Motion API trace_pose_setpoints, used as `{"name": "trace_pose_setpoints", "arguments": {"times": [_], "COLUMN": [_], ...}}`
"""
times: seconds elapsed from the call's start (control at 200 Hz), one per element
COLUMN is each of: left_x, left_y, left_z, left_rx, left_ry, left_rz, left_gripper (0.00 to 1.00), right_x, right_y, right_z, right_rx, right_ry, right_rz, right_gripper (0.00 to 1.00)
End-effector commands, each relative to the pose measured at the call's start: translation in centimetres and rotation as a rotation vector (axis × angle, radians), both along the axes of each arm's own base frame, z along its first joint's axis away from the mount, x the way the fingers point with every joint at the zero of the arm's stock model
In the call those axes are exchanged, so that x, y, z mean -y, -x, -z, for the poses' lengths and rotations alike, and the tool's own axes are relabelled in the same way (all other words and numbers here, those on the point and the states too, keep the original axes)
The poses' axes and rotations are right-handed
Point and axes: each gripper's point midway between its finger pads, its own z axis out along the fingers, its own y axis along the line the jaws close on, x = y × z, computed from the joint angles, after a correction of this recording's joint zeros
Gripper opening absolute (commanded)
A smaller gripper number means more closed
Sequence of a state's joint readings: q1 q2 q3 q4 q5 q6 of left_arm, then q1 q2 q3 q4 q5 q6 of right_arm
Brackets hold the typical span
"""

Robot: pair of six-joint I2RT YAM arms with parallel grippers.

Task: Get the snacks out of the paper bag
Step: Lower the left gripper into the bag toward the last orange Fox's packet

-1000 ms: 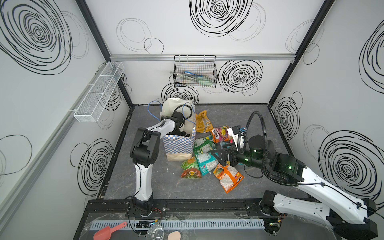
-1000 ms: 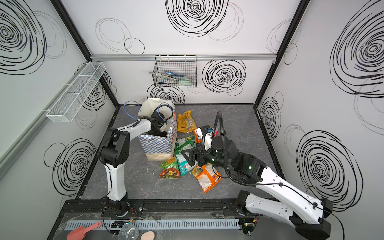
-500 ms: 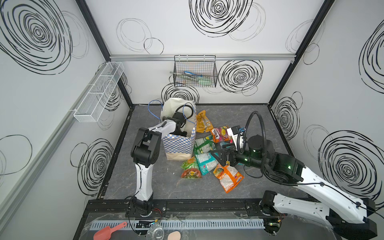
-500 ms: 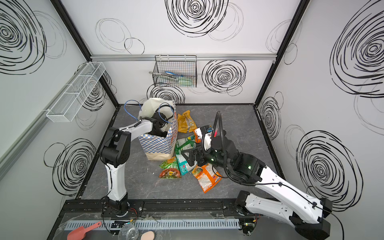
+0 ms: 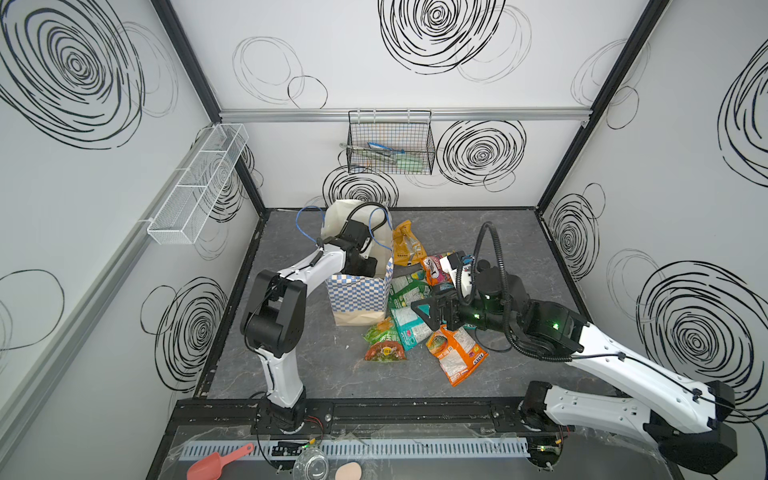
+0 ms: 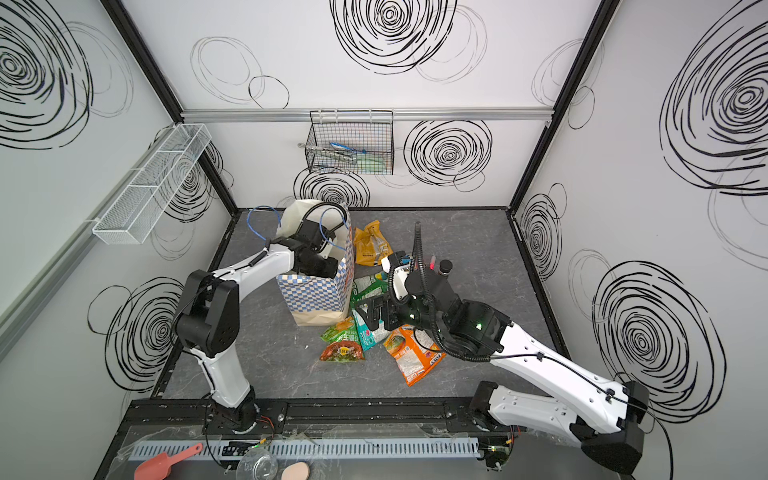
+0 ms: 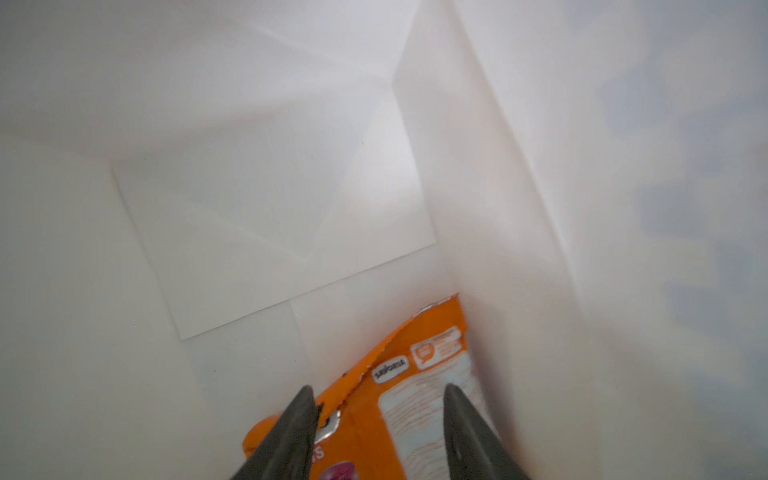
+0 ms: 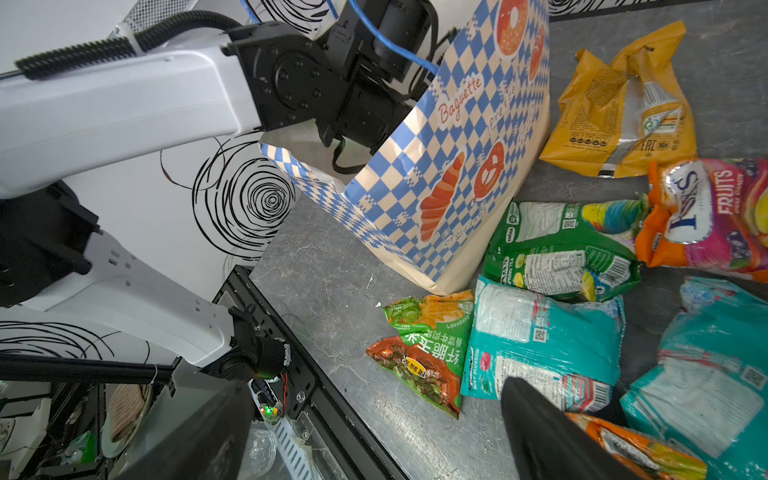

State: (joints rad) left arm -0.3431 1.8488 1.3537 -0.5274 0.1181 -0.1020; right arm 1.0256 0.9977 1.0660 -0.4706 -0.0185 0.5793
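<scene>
Paper, checked blue and white over a plain tan base, formed the tall bag (image 5: pixel 359 293) standing upright on the grey marbled desk (image 5: pixel 316 365). Inside its smooth cream walls the left gripper (image 7: pixel 377 388) stood partly spread over a crinkly orange packet (image 7: pixel 419 374) in a corner. Glossy, crumpled snacks (image 8: pixel 544 340) lay beside the bag, beneath the wide, empty right gripper (image 8: pixel 374 384).
</scene>
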Motion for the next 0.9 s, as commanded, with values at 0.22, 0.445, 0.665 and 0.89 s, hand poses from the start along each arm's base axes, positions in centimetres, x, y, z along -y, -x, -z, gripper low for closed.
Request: {"name": "trace_pose_setpoints", "arguments": {"times": [0.22,0.445,0.665,0.89], "left_x": [1.1,0.8,1.1,1.1], "left_y": [-1.7,-1.9,-1.7,-1.9], "left_z": [2.0,5.2,7.1,5.8], "left_rx": [0.027,-0.016,-0.051,-0.032], "left_ry": [0.030,-0.019,-0.040,-0.046], "left_rz": [-0.038,-0.043,-0.029,-0.025], "left_gripper": [0.88,0.85,0.73,0.63], "right_x": [-0.4,0.0,0.2,0.4], "right_y": [0.4,0.6,0.7,0.8], "right_z": [-1.2,-1.0,-0.7,-0.9], "right_rx": [0.019,0.019,0.012,0.018], "right_ry": [-0.050,-0.059,-0.060,-0.067], "right_rz": [-0.015,-0.010,-0.011,-0.011], "right_gripper": [0.97,0.97,0.97,0.97]}}
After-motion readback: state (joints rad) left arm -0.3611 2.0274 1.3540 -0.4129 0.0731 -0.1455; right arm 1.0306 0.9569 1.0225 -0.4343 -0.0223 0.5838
